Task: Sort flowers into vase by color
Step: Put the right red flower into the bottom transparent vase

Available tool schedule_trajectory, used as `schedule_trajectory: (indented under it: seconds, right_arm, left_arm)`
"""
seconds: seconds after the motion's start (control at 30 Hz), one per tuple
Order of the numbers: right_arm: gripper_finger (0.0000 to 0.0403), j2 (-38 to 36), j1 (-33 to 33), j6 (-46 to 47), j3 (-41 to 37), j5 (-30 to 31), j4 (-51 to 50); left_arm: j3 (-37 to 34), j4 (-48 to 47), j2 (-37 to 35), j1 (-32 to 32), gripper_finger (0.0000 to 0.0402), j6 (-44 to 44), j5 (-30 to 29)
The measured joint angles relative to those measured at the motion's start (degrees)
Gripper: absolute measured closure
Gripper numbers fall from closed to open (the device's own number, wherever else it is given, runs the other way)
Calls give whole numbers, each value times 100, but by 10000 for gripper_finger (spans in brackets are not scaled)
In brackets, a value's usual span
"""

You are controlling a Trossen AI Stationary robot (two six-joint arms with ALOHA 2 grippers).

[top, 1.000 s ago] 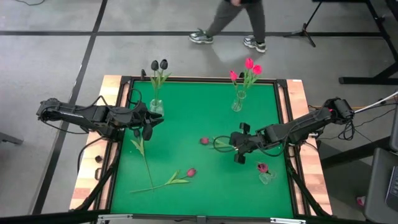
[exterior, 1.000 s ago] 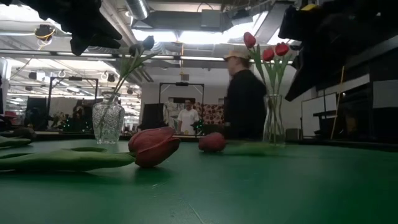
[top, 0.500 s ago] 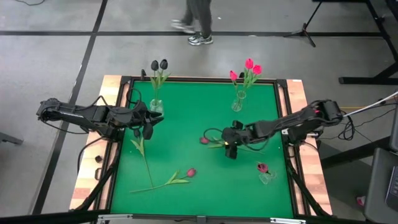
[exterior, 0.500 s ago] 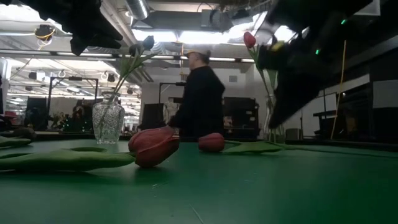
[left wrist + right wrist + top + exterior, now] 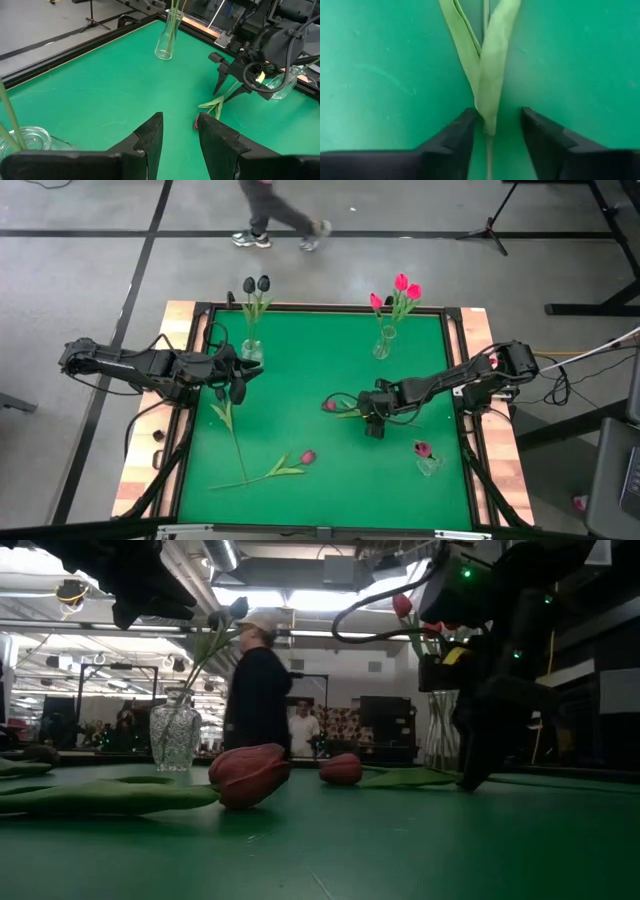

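Taking the green mat as the landmark, the left gripper hangs over its left edge, just beside the round glass vase that holds two black tulips. Its fingers stand parted with nothing between them. Below it on the mat, a long-stemmed tulip lies along the left side, and a dark red tulip lies near the mat's front edge.

Near the mat's middle, a maroon tulip lies flat, its stem and leaves running toward the right gripper. That gripper is down at the mat surface, jaws spread, straddling the stem where the leaves meet; the fingers are not yet closed on it.

At the mat's back edge, right of centre, a slim glass vase holds three pink-red tulips. Near the right front corner, a glass vase stands with another maroon tulip in it. Beyond the mat's back edge, a person walks across the floor.
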Motion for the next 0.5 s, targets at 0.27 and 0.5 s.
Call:
schedule_trajectory:
  seconds: [0.27,0.5]
  right_arm:
    - [387,-5,1,4,-11,59,-6]
    - [394,-149,-3,355,-41,494,875]
  left_arm:
    - [0,1,0,0,282,2,0]
    - [0,-7,0,0,282,2,0]
